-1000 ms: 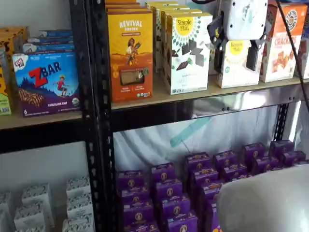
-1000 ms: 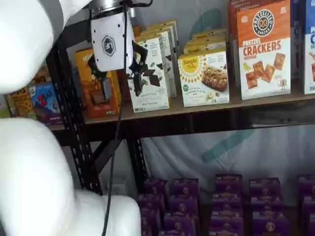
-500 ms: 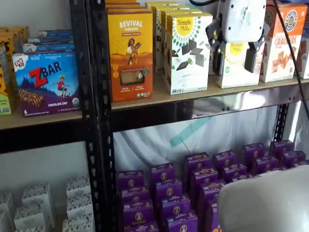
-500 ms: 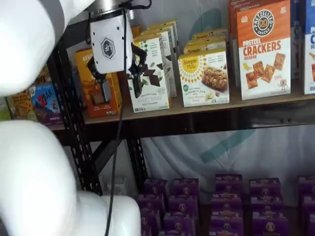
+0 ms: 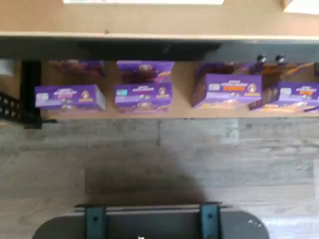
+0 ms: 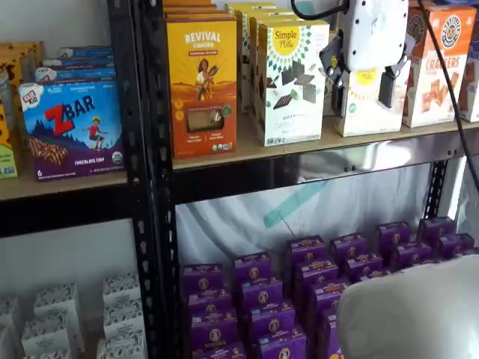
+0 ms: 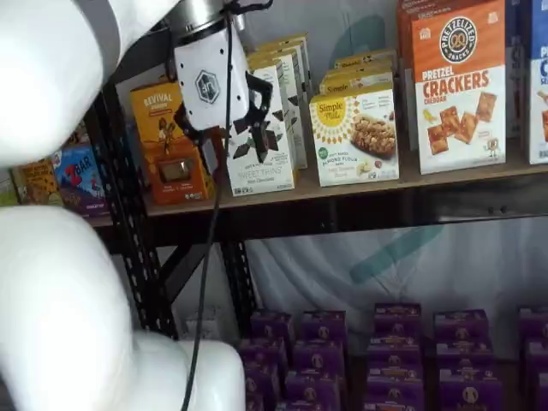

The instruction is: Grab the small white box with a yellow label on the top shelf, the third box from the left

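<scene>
Gripper (image 6: 364, 87) w/ fingers spread covers part of the small white box (image 6: 368, 105); short cream carton, round yellow label, on top shelf (image 6: 299, 149).

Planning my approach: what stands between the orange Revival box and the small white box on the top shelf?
Only the taller white Sweet Thins box, next to the small white box; both shelf views show it.
</scene>
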Tool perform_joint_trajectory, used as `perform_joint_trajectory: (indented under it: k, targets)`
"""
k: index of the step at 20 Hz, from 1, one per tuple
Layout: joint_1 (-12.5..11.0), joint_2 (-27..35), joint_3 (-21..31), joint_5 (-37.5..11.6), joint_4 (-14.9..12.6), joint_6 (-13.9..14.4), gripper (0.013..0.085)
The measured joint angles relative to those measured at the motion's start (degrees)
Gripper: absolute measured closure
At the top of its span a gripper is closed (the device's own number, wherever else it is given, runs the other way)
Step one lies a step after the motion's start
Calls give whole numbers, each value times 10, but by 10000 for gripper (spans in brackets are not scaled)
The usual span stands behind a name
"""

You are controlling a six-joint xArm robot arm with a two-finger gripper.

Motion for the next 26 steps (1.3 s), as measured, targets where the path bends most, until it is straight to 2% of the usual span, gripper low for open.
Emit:
perform_joint_trajectory:
  k: [3, 5, 12, 17, 20, 26]
  targets:
    - [-29, 16, -2, -36, -7, -28, 130]
    - [-62, 37, -13, -64, -6, -57, 130]
    - [-143, 103, -56, -105, 1, -133, 130]
    - [-200, 144, -87, -119, 30, -186, 130]
    - [-228, 165, -105, -119, 53, -212, 130]
    - [-256, 193, -133, -123, 67, -239, 130]
